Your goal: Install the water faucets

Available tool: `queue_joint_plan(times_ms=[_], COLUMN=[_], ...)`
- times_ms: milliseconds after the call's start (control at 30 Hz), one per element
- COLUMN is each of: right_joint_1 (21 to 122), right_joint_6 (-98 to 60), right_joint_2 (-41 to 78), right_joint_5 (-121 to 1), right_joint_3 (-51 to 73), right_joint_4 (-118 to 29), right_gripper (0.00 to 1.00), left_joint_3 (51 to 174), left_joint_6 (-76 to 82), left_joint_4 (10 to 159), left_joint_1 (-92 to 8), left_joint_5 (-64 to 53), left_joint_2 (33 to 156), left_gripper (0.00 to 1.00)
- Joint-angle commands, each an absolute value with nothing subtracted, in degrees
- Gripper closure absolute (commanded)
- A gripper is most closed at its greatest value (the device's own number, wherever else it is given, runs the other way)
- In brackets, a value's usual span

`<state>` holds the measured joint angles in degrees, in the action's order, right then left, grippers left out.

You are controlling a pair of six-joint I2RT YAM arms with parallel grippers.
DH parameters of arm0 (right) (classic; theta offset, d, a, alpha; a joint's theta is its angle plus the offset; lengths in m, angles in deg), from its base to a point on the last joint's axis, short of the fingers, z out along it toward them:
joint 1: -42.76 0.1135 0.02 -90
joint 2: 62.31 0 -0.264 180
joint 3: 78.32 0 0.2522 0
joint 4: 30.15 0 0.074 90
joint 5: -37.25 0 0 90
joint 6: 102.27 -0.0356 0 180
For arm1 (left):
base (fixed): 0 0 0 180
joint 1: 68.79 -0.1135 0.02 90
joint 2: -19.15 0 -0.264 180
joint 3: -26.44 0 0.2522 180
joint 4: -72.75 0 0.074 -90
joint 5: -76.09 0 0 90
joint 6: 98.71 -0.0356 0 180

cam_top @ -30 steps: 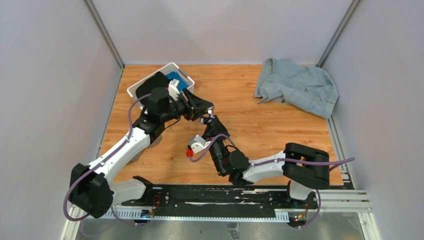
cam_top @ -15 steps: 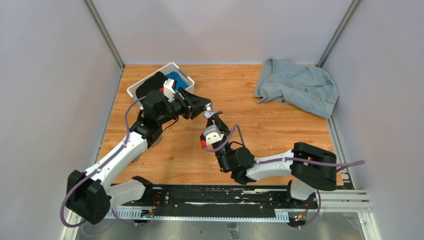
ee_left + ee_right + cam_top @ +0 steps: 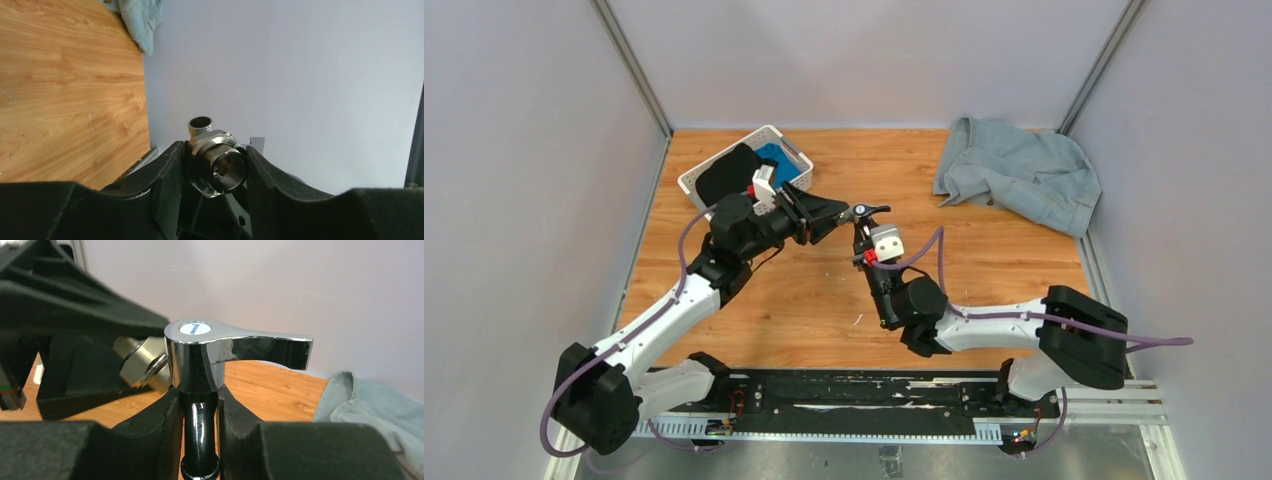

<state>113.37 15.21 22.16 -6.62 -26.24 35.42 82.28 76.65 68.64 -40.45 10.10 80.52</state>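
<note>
- Chrome tap (image 3: 195, 360) with a winged handle stood upright, its stem gripped by the closed right pincer (image 3: 199, 405).
- Grey threaded fitting (image 3: 217, 170) was clamped in the left pincer (image 3: 215, 155), its open end outward.
- Both parts hung above the middle of the wooden bench (image 3: 984, 265), the fitting just beside the tap at its 9 o'clock.
- White basket (image 3: 692, 181) lay at 11 o'clock, a denim cloth (image 3: 1019, 170) at 1 o'clock.
</note>
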Motion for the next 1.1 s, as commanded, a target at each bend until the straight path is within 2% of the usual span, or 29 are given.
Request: queue_joint_plan(times_ms=[0, 133, 300, 400, 500, 700, 900, 1067], right_joint_1=[111.0, 109.4, 108.5, 105.0, 99.7, 94.2, 93.7, 93.7], right_joint_6=[3.7, -3.1, -7.5, -16.0, -23.3, -25.4, -27.0, -27.1], right_joint_2=[16.7, 11.2, 1.9, -6.7, -15.4, -23.9, -24.7, -24.4], right_joint_5=[-15.9, -20.8, -19.0, -19.2, -21.1, -19.3, -18.2, -17.9], right_joint_3=[-28.0, -31.0, -35.0, -36.2, -36.7, -33.8, -32.0, -32.1], right_joint_4=[29.5, 22.6, 8.4, -9.9, -27.1, -48.6, -52.8, -53.2], right_gripper=[1.0, 1.0, 1.0, 1.0, 1.0, 1.0, 1.0, 1.0], left_joint_3=[80.1, 80.4, 80.6, 84.6, 93.2, 104.3, 110.9, 105.2], left_joint_6=[78.9, 78.8, 76.6, 66.2, 52.0, 39.5, 34.3, 32.4], left_joint_4=[64.2, 63.6, 65.7, 81.4, 104.9, 119.3, 121.6, 108.2], left_joint_1=[-39.2, -39.2, -39.2, -39.1, -37.2, -32.5, -26.7, -25.0], left_joint_5=[13.0, 12.6, 12.1, 9.0, -0.9, -10.3, -21.2, -24.5], left_joint_2=[80.6, 81.2, 81.2, 80.9, 83.4, 96.1, 107.4, 110.1], left_gripper=[1.0, 1.0, 1.0, 1.0, 1.0, 1.0, 1.0, 1.0])
